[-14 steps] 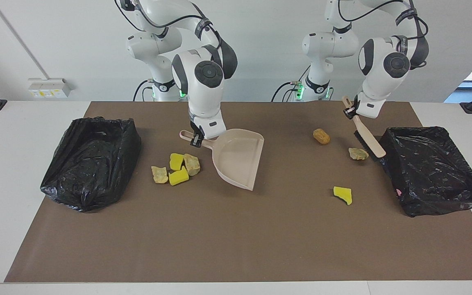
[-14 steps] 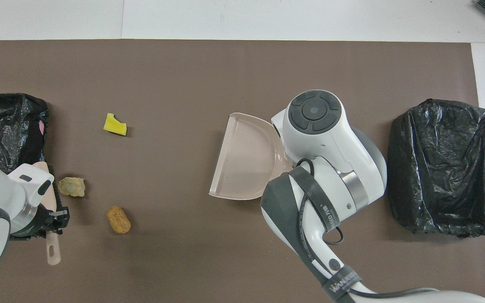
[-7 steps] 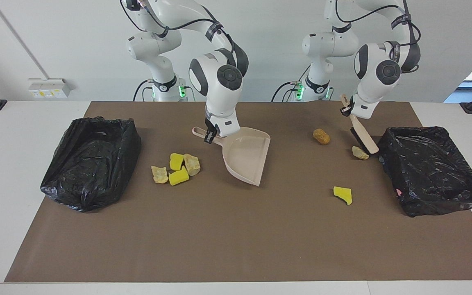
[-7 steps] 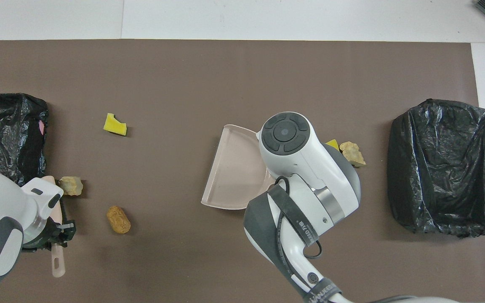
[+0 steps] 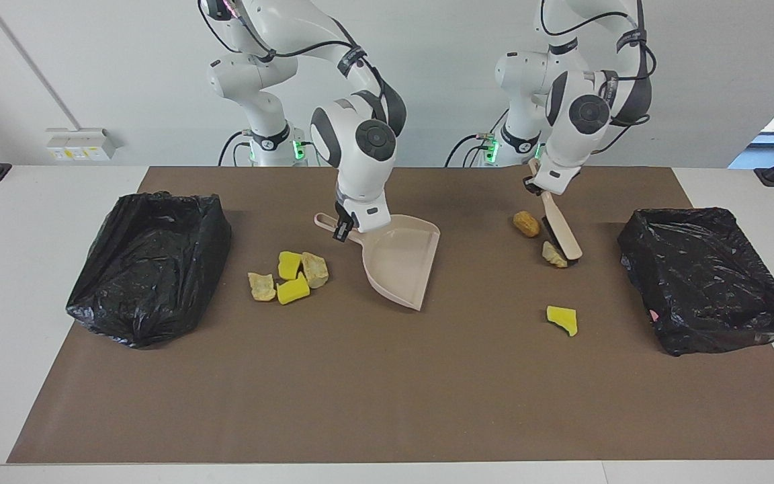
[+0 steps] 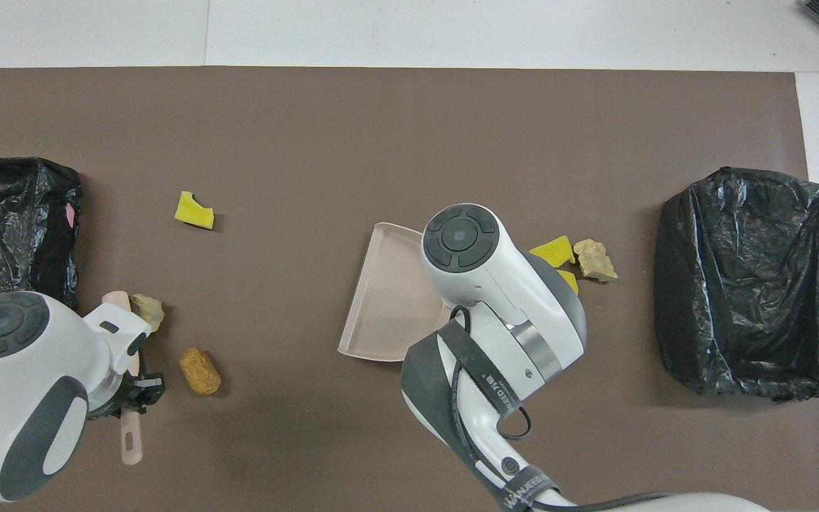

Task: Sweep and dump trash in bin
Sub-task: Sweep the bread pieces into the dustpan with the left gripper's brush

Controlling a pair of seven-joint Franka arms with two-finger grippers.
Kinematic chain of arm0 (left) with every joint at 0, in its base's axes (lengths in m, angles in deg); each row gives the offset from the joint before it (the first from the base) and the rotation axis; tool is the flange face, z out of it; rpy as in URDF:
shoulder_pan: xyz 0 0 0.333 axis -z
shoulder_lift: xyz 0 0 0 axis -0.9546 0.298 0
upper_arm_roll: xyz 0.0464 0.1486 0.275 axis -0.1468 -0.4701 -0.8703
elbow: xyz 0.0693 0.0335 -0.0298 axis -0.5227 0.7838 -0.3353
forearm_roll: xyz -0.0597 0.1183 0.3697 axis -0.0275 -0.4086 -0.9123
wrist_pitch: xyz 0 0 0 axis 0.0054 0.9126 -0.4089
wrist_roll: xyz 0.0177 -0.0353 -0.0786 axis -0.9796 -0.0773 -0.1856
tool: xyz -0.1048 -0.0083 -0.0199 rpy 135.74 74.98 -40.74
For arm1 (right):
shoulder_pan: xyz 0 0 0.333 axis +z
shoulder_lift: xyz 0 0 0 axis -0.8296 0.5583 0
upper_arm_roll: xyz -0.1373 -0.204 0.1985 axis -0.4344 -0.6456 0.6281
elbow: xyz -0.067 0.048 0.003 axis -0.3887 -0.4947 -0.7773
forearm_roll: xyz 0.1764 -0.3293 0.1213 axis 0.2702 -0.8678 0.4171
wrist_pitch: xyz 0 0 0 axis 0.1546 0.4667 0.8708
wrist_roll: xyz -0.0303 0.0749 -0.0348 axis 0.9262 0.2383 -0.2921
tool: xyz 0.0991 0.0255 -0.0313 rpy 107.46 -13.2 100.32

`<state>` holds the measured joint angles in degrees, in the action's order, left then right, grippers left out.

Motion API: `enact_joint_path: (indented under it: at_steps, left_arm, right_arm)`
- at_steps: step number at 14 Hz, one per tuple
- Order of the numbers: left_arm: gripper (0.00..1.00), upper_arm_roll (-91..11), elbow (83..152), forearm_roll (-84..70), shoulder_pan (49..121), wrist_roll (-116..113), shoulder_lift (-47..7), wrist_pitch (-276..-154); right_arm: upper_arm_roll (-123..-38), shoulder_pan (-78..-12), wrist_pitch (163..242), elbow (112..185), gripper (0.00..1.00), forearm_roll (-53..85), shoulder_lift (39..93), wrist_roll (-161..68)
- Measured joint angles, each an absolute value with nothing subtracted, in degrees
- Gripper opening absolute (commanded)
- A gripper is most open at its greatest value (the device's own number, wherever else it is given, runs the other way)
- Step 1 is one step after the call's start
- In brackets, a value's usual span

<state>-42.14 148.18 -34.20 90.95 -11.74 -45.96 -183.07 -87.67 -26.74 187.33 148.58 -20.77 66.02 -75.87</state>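
My right gripper [image 5: 341, 228] is shut on the handle of the beige dustpan [image 5: 400, 265], whose mouth faces the left arm's end; in the overhead view the dustpan [image 6: 384, 299] is partly under the arm. My left gripper [image 5: 540, 185] is shut on the beige-handled brush [image 5: 562, 235], whose head touches a tan lump [image 5: 553, 255]. An orange-brown lump [image 5: 527, 224] lies beside it, and a yellow piece [image 5: 562, 319] lies farther from the robots. Two yellow pieces [image 5: 291, 290] and two tan lumps [image 5: 314, 269] lie clustered beside the dustpan, toward the right arm's end.
A black bag-lined bin [image 5: 706, 279] stands at the left arm's end of the brown mat, and another [image 5: 148, 265] at the right arm's end. They also show in the overhead view [image 6: 11, 227] [image 6: 751, 277].
My left gripper has swept the brush away from its bin toward the middle, pushing the tan lump close to the orange-brown lump. My right gripper has carried the dustpan a little toward the middle.
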Motion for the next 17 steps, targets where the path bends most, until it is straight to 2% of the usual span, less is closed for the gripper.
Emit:
enact_joint_path:
  at_steps: [2,4,6,11,17]
  left_arm:
    - [0.0,-42.1,144.9,-31.6,93.0,-12.3,-45.6,-181.9]
    - [0.0,-42.1,141.4,-30.7,93.2,-13.3,-45.8,-175.0]
    - [0.0,-41.8,140.8,-30.6,93.3,-18.8,-46.7,-170.7]
    - [0.0,-41.4,145.9,-30.5,93.4,-34.1,-49.9,-170.6]
    - [0.0,-41.2,153.6,-28.3,97.1,-47.0,-48.8,-183.3]
  right_arm:
    - [-87.7,-27.2,187.3,149.2,0.0,-20.8,66.0,-75.9]
    - [-87.5,-27.1,187.3,150.0,0.0,-20.8,66.0,-76.2]
    - [-87.4,-26.5,187.9,150.8,0.0,-20.9,65.9,-76.7]
    - [-87.2,-25.3,195.4,155.9,0.0,-20.9,64.5,-76.7]
    - [-87.2,-24.6,195.8,159.3,0.0,-20.9,62.0,-76.7]
